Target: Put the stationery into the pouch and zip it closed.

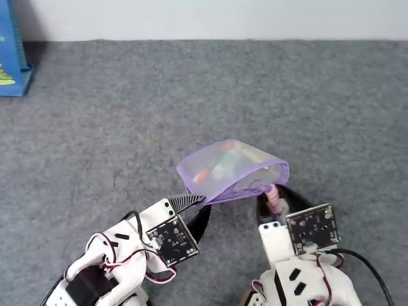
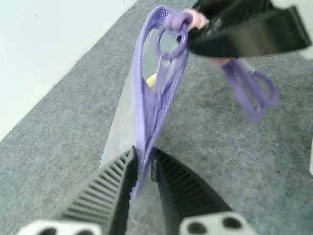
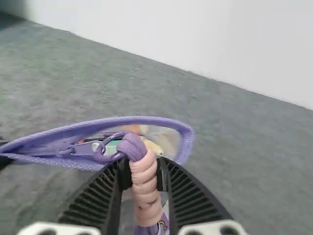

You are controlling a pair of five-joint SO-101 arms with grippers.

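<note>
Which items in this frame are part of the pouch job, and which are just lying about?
Job: purple pouch; stationery inside it; pink zip pull; left tool pinching the pouch's end; right tool gripping the pull.
Lying about: blue box at the far corner; grey mat.

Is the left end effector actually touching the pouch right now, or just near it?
Touching. In the left wrist view the left end effector pinches the purple edge of the pouch between its jaws, with no gap.
</note>
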